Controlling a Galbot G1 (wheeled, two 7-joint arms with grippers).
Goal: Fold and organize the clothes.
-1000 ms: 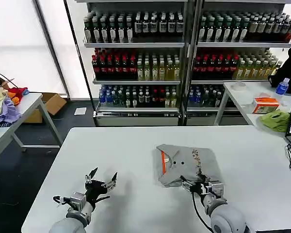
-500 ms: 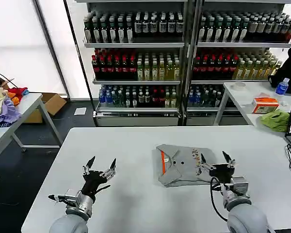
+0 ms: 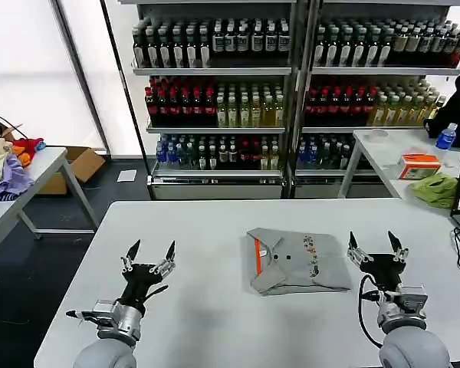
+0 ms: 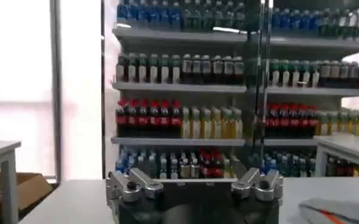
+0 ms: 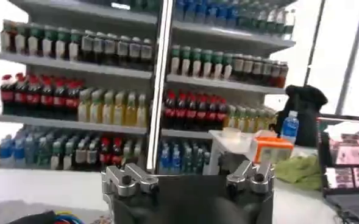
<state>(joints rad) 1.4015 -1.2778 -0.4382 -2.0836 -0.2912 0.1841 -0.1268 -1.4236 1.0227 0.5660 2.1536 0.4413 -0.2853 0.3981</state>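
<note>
My left gripper (image 3: 149,254) hangs above the worktop (image 3: 215,230) on my left, jaws spread wide and empty. My right gripper (image 3: 376,247) is raised just beside the right edge of the folded grey T-shirt (image 3: 297,261), jaws wide apart, clear of the cloth. The shirt lies near the worktop's middle, orange neck strip toward my left. Its folded-under layers are hidden, and its chest print is too small to make out.
</note>
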